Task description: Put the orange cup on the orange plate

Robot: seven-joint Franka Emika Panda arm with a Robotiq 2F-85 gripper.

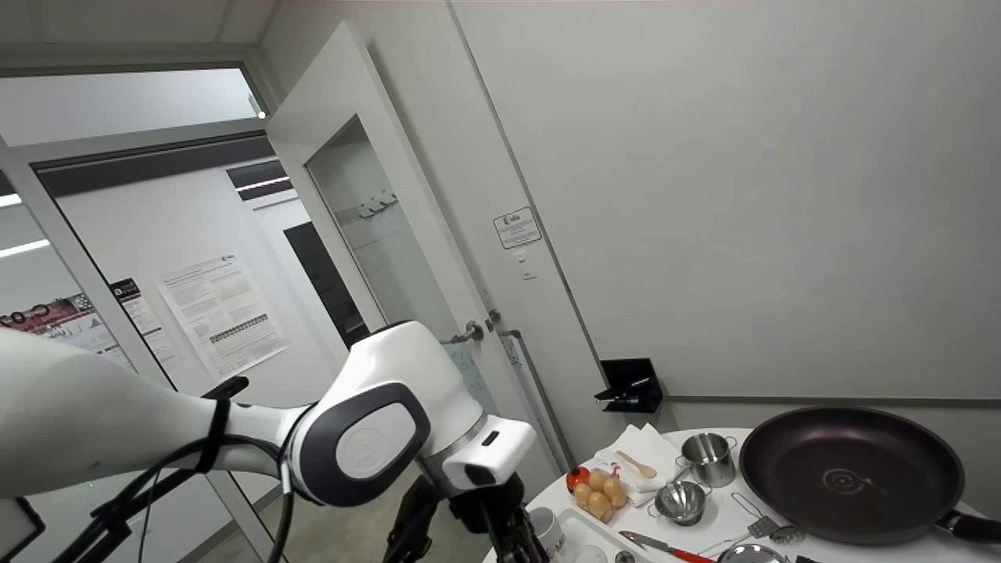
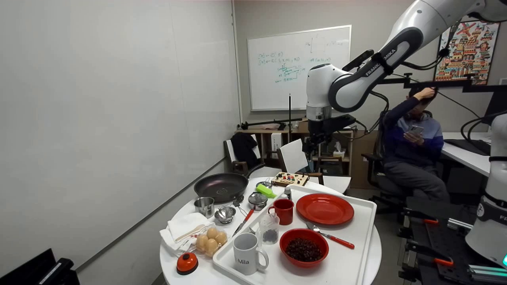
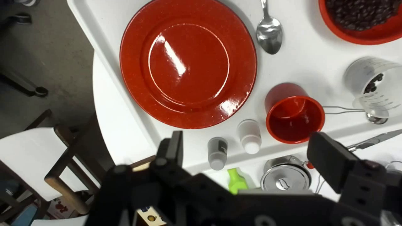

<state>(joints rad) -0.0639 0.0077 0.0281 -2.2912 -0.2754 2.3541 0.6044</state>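
Red cup [image 3: 294, 113], just one, near one red plate [image 3: 188, 64], two small bottles [image 3: 217, 153]

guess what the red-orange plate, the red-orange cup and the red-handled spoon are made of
Plate: glossy enamelled metal or glazed ceramic, going by its sharp white reflections.
Cup: probably the same, judging by its matching colour and shiny interior.
Spoon: polished metal head, silvery with bright highlights; its opaque red handle could be plastic.

Cameras: all share table [image 3: 113, 125].
Wrist: close above tray [image 3: 301, 64], facing down. In an exterior view: toward door [image 1: 410, 203]; in an exterior view: toward whiteboard [image 2: 293, 71].
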